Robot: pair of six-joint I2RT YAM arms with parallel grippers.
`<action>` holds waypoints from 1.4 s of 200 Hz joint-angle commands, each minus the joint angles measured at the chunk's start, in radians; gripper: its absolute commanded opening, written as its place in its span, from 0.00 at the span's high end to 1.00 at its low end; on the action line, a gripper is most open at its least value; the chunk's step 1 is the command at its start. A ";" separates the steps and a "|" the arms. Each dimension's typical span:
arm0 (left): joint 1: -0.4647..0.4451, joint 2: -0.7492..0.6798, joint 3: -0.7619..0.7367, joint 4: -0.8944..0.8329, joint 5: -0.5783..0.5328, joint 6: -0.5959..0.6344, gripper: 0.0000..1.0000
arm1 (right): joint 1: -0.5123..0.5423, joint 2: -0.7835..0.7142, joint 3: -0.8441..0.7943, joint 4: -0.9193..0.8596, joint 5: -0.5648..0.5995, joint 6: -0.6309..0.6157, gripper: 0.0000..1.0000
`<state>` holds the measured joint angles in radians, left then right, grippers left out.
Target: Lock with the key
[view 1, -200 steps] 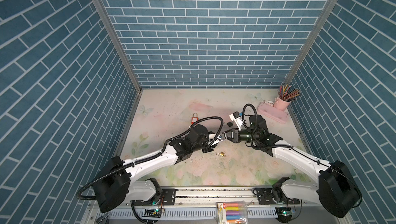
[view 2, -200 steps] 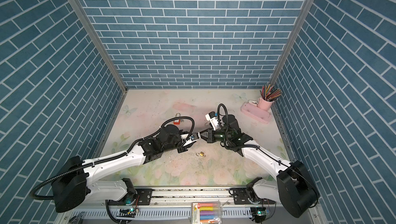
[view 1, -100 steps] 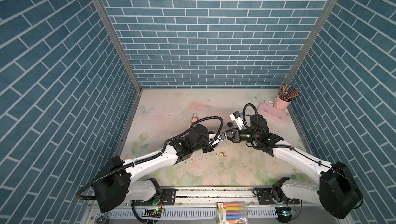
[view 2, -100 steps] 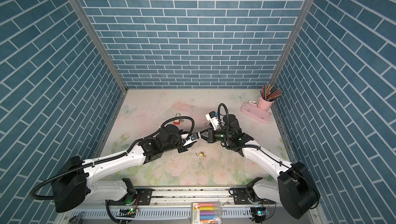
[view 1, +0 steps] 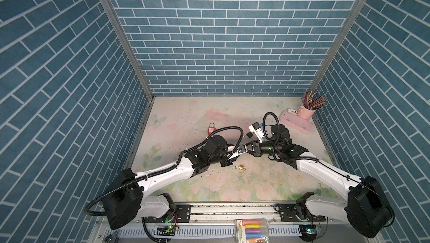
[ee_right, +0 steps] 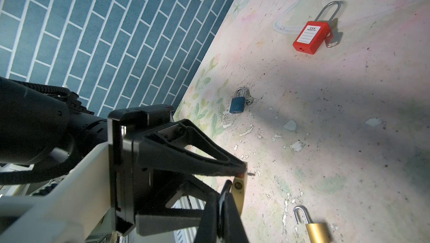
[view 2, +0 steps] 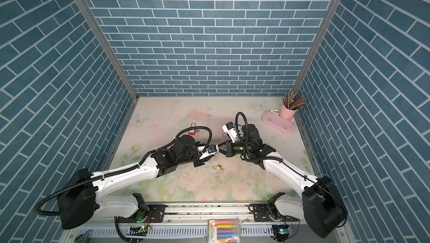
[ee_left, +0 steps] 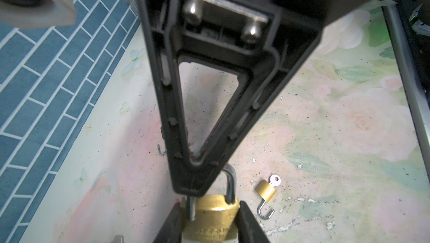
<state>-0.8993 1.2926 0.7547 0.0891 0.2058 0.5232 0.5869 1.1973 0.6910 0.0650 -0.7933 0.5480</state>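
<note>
Two grippers meet above the table [ee_left: 325, 137]: our left gripper [ee_left: 209, 209] is half closed on the brass padlock [ee_left: 211, 221], and our right gripper [ee_left: 188, 186], pinched shut, touches its shackle [ee_left: 230, 183]. We judge this the locking step; next, press the shackle home.

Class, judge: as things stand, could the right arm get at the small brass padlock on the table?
Probably yes. The small padlock lies in the open near the right gripper, with nothing over it. But its jaws are shut at the shackle of the big padlock, so they must open first.
</note>
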 commanded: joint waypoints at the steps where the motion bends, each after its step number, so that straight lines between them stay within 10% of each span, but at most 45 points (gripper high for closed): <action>1: -0.015 -0.061 0.043 0.306 0.048 -0.003 1.00 | -0.011 -0.020 -0.007 -0.177 0.002 -0.026 1.00; 126: 0.013 -0.006 0.053 0.119 -0.036 -0.121 1.00 | -0.048 -0.206 0.046 -0.239 0.087 -0.089 0.52; 199: 0.069 -0.018 0.089 0.266 -0.149 -0.890 1.00 | -0.048 -0.517 -0.221 0.124 0.245 -0.030 0.49; 280: 0.155 0.042 -0.002 0.356 -0.043 -1.726 1.00 | -0.009 -0.268 -0.203 0.328 0.196 0.139 0.48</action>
<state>-0.7605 1.3144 0.7856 0.4030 0.1249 -0.9024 0.5541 0.8722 0.4500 0.2947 -0.5938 0.6373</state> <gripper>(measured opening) 0.372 0.516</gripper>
